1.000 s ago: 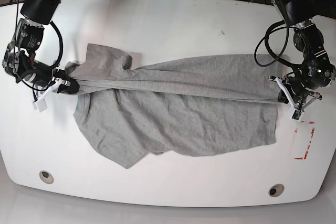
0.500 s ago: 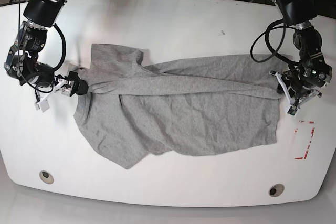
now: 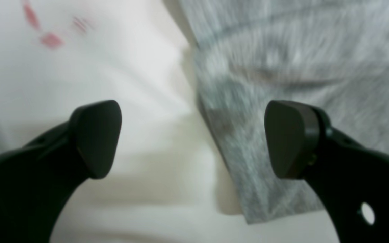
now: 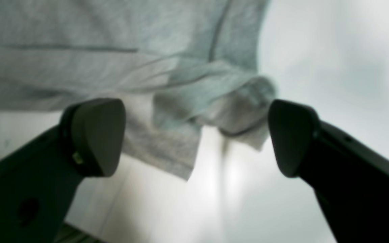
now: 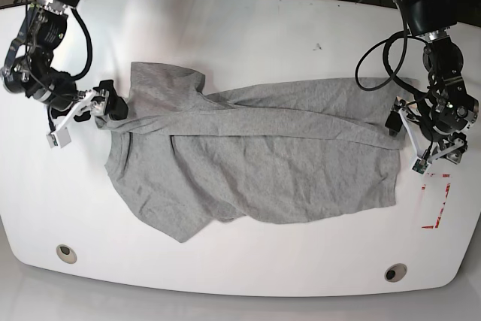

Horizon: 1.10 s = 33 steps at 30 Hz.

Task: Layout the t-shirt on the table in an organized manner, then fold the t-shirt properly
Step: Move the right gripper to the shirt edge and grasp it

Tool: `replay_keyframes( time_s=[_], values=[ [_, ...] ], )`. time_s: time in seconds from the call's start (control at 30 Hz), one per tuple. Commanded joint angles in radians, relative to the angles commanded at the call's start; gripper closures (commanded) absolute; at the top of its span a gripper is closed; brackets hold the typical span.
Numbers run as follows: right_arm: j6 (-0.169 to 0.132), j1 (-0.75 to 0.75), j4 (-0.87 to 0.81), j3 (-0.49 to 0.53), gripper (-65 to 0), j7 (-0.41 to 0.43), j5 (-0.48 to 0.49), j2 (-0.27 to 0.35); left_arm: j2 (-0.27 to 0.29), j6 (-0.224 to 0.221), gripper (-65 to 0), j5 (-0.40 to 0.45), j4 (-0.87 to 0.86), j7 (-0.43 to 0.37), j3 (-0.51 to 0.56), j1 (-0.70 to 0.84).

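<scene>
T-shirt (image 5: 255, 163) between open fingers (image 3: 96, 138)

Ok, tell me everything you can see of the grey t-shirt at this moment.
The t-shirt is heather-grey, soft-looking and wrinkled. It lies across the middle of the white table, stretched sideways, its upper part folded over in a long band, with a sleeve spread out near the right gripper. Both wrist views show open jaws with cloth edges lying between them, not pinched. The left gripper sits at its opposite edge, near the red dashed mark.
</scene>
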<state>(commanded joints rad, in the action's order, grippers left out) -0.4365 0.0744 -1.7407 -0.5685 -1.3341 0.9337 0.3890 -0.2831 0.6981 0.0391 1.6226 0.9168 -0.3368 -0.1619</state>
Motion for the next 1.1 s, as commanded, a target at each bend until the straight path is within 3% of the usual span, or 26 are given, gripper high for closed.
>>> replay_keyframes(
  time_s=[0.17,0.3,0.8,1.1],
  values=[
    [-0.005,0.064,0.006,-0.038,-65.0,0.006,0.009,-0.041,0.0,0.0,-65.0,0.0,0.087,0.0,-0.002,0.008],
    [-0.057,0.098,0.006,-0.034,-65.0,0.037,0.006,-0.064,0.003,0.0,-65.0,0.0,0.152,0.0,-0.002,0.038],
    [-0.141,0.069,0.206,0.012,-65.0,0.121,-0.08,-0.087,0.006,0.0,-65.0,-0.002,0.201,0.0,-0.003,0.058],
    [-0.143,0.072,0.23,0.106,-65.0,0.153,-0.074,-0.094,0.006,0.0,-65.0,-0.002,0.201,0.0,-0.003,0.072]
  ],
)
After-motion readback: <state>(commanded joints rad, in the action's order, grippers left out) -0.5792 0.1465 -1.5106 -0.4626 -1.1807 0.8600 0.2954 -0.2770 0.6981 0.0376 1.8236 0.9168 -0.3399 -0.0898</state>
